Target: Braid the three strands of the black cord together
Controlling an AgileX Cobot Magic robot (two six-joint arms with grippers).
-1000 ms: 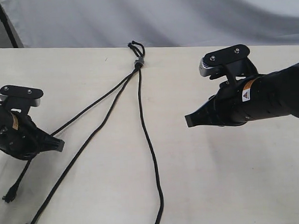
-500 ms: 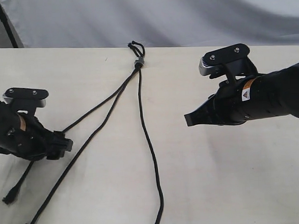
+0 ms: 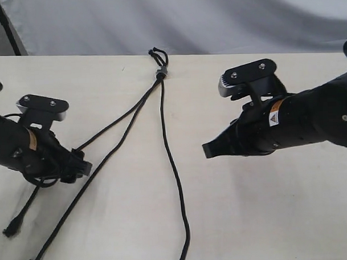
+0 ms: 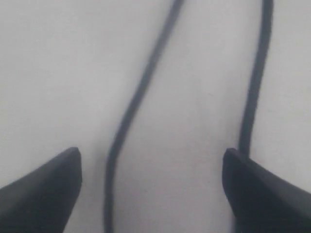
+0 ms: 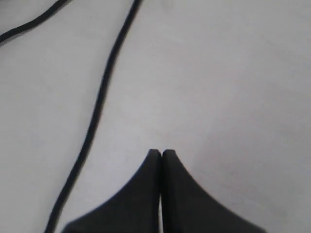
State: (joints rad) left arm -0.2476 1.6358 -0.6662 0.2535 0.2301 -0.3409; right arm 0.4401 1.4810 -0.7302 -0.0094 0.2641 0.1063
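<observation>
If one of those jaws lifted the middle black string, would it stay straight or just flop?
Probably flop: the middle strand lies in loose curves on the table. It looks thin, so likely light. Bound at the grey band, it would likely tug its neighbours.

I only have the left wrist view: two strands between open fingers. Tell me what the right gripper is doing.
Observer: The right gripper is shut and holds nothing. It is off to the right of the right strand.
Operator: Report whether any braiding is done.
Observer: None shows. The left strand, the middle strand and the right strand fan out uncrossed from the grey band.
Operator: Say which strands my gripper is over.
Observer: The left gripper is at the left strand and the middle strand; the right strand lies well apart from it.
</observation>
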